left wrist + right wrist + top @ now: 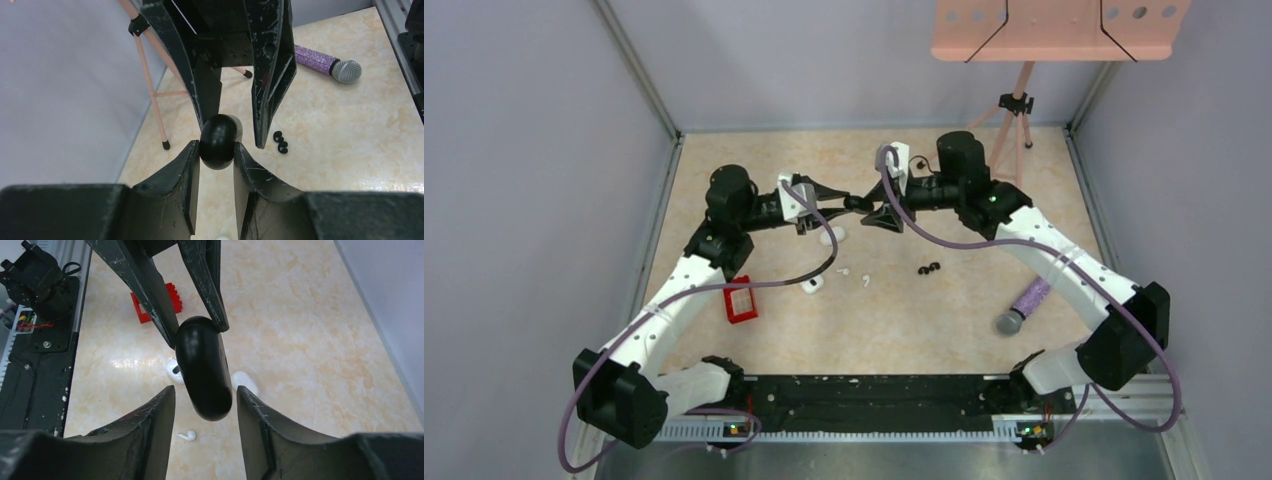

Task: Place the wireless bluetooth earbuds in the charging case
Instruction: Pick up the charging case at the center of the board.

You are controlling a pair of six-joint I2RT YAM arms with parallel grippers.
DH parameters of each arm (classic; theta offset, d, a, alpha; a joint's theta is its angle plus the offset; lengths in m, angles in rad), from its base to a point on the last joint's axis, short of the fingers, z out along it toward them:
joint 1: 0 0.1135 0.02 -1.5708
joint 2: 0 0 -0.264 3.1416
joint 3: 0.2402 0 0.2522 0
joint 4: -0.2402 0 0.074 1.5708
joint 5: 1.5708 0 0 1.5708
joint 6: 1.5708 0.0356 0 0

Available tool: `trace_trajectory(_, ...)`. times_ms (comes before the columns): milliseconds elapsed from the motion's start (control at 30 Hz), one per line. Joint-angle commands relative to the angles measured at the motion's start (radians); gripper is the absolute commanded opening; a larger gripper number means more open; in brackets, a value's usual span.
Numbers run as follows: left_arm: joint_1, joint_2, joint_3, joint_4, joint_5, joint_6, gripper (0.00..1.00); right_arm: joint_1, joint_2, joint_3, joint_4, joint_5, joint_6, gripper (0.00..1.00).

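The left hand [216, 146] is clamped on the black case [219, 140], holding it in the air above the tabletop [964, 310]. The right hand [205, 391] faces it with its fingers apart, one on either side of the case and seemingly not yet pressing on it. The black buds [280, 142] lie on the tabletop below the case and a little toward the right arm. A white bud [188, 435] lies loose near two white cases.

This looks like the case being handed over to the right hand. The right hand should close slowly and square on the case's free end, clear of the left fingers. The shell is round and glossy, so an off-centre pinch could squirt it out. The left hand's clamp should not loosen until the right hand has firm hold.
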Motion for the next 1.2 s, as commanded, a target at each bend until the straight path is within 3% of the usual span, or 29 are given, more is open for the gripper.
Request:
trace_trajectory(0, -0.003, -0.015, -0.008, 0.111, -0.028, -0.106, 0.00, 0.007, 0.024, 0.039, 0.041, -0.025, 0.045, 0.44)
trace_trajectory(233, -0.002, -0.014, -0.008, 0.085, -0.018, -0.114, 0.00, 0.007, 0.034, 0.059, 0.036, -0.029, 0.049, 0.25)
trace_trajectory(400, -0.002, -0.008, 0.022, -0.059, -0.010, -0.038, 0.34, 0.008, 0.034, 0.086, -0.015, -0.019, -0.016, 0.20)
trace_trajectory(467, -0.003, -0.002, 0.036, -0.107, -0.014, -0.015, 0.41, 0.011, 0.034, 0.098, -0.045, -0.007, -0.065, 0.19)
trace_trajectory(700, -0.003, 0.045, 0.096, -0.234, 0.012, 0.018, 0.43, 0.036, 0.041, 0.134, -0.119, 0.035, -0.193, 0.19)
trace_trajectory(1167, -0.005, 0.052, 0.103, -0.192, 0.028, -0.025, 0.49, 0.071, 0.052, 0.142, -0.157, 0.066, -0.242, 0.18)
